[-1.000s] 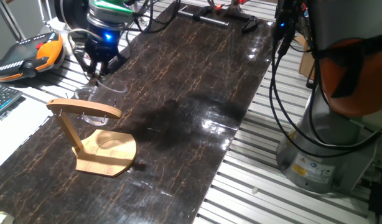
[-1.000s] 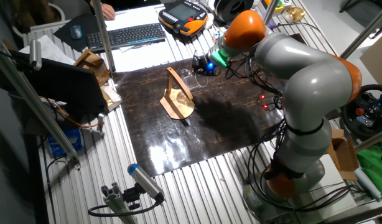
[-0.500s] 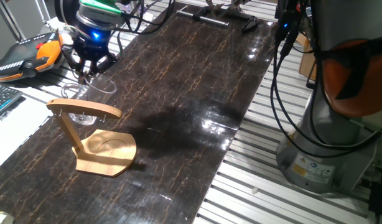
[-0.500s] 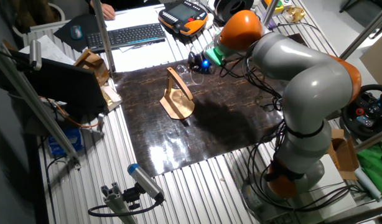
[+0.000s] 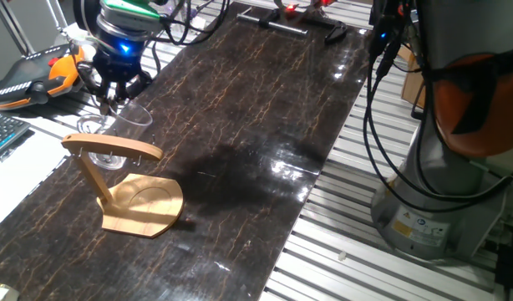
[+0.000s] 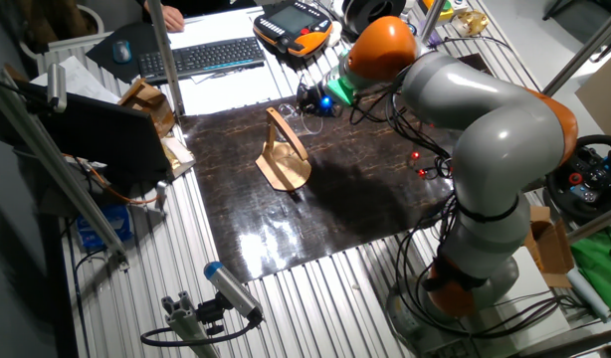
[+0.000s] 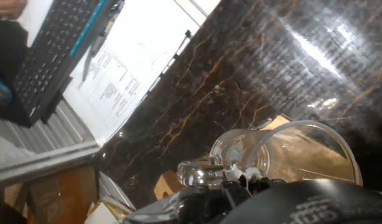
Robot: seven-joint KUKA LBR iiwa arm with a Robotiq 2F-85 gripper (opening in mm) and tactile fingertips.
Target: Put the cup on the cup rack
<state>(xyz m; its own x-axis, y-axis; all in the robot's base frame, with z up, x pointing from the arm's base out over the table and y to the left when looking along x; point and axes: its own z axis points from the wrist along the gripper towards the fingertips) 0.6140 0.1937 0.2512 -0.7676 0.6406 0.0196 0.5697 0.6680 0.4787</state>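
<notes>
Above the rack (image 5: pixel 123 180), my gripper (image 5: pixel 111 94) held the cup (image 5: pixel 114 135) pinched by its rim, and I judged its handle needed lining up with a hook.

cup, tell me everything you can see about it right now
The cup is a small clear glass mug, see-through, with a looped handle and a wide round rim. It is off the table, tilted well off upright, held by the gripper at its handle side. In one fixed view it hangs just behind the curved top arm of the wooden cup rack, not yet on a hook; whether it touches the arm cannot be told. It looks empty.
</notes>
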